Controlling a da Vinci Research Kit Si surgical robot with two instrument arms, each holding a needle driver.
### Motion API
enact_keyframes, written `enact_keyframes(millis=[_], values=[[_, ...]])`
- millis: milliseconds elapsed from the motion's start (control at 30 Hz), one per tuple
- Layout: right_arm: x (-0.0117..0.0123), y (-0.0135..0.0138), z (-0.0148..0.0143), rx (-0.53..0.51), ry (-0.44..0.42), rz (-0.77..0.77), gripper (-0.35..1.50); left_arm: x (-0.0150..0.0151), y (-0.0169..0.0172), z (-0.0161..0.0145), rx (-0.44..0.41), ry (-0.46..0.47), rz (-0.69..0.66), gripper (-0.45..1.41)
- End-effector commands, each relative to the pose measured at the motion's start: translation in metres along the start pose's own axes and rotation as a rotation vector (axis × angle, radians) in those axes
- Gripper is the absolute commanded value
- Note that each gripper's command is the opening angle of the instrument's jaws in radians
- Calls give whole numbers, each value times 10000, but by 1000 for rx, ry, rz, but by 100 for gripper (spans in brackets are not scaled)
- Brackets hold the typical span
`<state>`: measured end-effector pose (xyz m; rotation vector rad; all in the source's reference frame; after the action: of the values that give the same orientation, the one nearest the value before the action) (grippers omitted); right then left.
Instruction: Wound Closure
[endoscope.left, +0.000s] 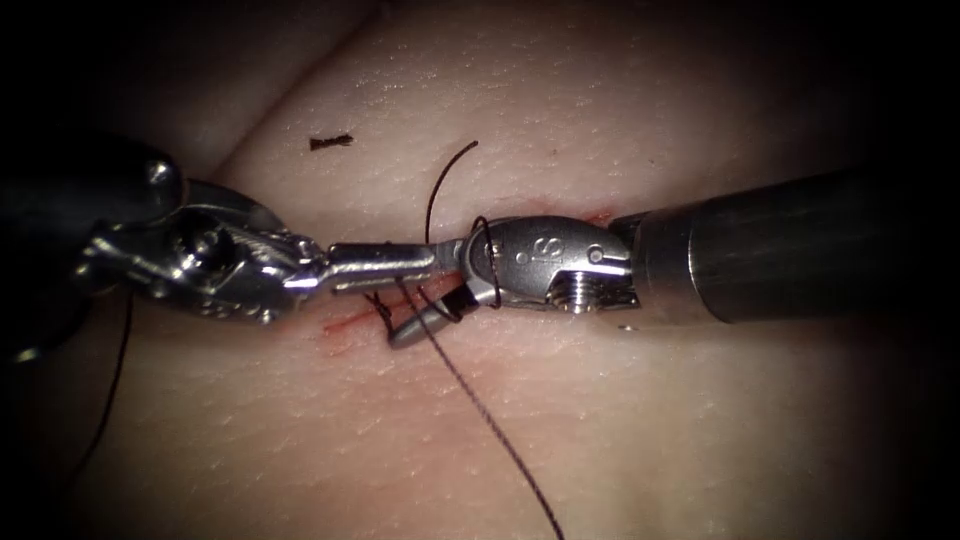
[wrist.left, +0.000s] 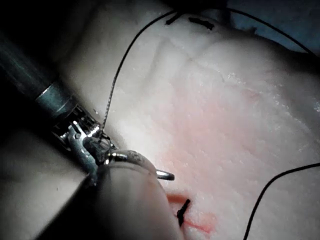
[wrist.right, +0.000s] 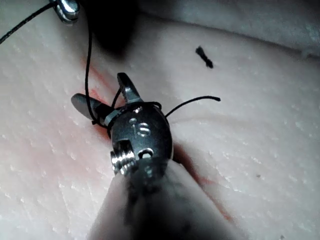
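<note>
My left tool (endoscope.left: 432, 258) reaches in from the left. Its jaws are shut on the thread (endoscope.left: 490, 420) above the cut (endoscope.left: 345, 322). The right tool (endoscope.left: 425, 298) lies over the cut with its jaws open, and thread is looped around it just behind the jaws. In the right wrist view a strand hangs from the left tool's tip (wrist.right: 67, 9) down between the right tool's open jaws (wrist.right: 98, 88), which hold nothing. A short free thread tail (endoscope.left: 450, 170) curves up beside the right tool. A dark stitch (endoscope.left: 380, 310) crosses the cut beneath the jaws. I see no needle.
A cut end of thread (endoscope.left: 330, 142) lies on the tissue (endoscope.left: 600, 420) behind the tools. Red fluid marks the cut line (wrist.left: 197, 225). Slack thread (endoscope.left: 115, 370) hangs at the far left, and the long strand runs off toward the near edge.
</note>
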<state>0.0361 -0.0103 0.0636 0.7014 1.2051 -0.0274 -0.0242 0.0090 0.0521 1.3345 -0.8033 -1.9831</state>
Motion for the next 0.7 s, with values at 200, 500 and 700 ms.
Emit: enact_keyframes(millis=[200, 500, 700], values=[[-3, -1, 9, 91, -5, -14, 128, -14, -7, 4, 34, 21, -7, -45], [-2, -4, 6, 225, 73, -31, 123, -72, 12, 9, 49, 52, 12, -45], [-1, -5, -7, 291, 160, -36, 119, -96, 36, 12, 47, 61, 6, -45]])
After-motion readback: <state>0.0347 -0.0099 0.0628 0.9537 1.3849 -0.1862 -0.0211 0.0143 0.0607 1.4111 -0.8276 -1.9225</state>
